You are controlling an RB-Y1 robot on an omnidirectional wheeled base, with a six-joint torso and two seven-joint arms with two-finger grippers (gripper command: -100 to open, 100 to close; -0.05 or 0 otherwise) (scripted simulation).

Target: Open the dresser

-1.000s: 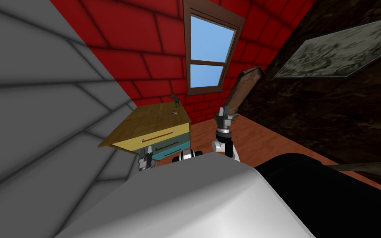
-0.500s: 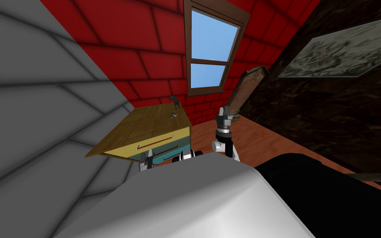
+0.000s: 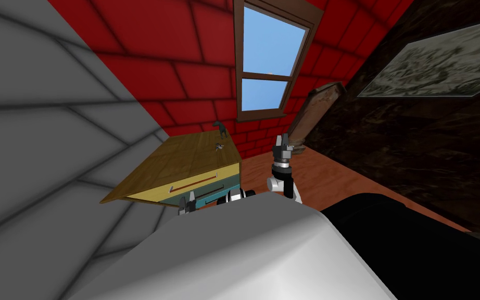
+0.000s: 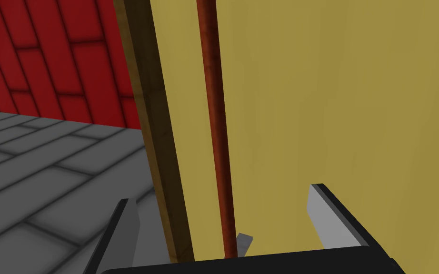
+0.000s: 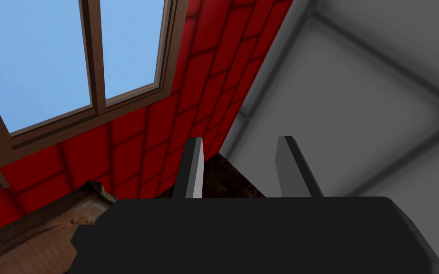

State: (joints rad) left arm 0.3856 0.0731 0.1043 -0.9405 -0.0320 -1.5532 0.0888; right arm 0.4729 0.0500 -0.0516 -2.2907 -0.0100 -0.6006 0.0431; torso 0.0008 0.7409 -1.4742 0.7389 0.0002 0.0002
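Red brick wall with a window at the back, grey tiled wall running along your left. The dresser sits against that grey wall, close to the corner where the two walls meet. It has a wooden top, a yellow top drawer and teal drawers under it.

Your left end effector is right at the front of the yellow drawer with its fingers spread wide. The reddish-brown bar handle runs between them, about midway, and nothing is clamped yet. Your right end effector is up in the air off to the side of the dresser, fingers apart, holding nothing.

Handling-wise, I'd guess the handle is stiff and thin, so it could slip out of flat blade fingers if you pinch it off-centre. I'd keep the bar centred, close on it and pull straight out along the drawer's travel. Any sideways pull will probably jam the drawer or peel the fingers off. The drawer looks wide, so gripping near one end of the bar may cock it. There's a small dark figurine and another little item at the far edge of the dresser top by the brick wall, so no yanking.
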